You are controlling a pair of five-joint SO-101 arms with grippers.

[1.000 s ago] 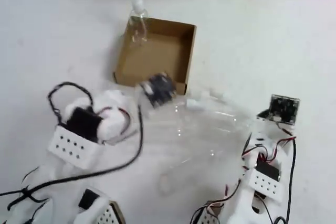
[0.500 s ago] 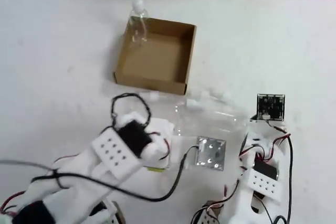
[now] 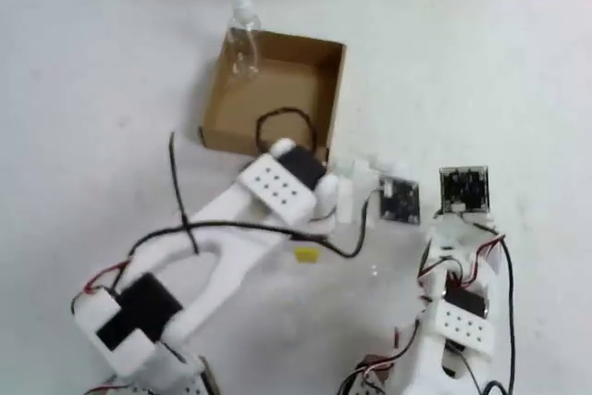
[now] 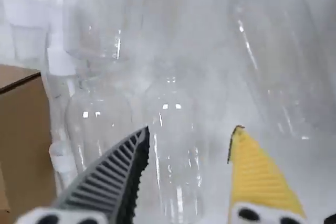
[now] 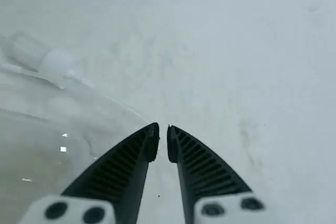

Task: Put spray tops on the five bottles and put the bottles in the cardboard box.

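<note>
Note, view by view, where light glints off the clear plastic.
High view: faint glints on the upright bottle at the far corner of the cardboard box. Left wrist view: small bright highlights dot the clear bottles beyond the open left gripper. Right wrist view: small glints on clear plastic beside the right gripper.

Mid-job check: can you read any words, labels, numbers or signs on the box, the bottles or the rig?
None can be read.
The cardboard box has plain brown walls with no print in view.
The clear bottles carry no labels.
The circuit boards are too small to show any markings.
</note>
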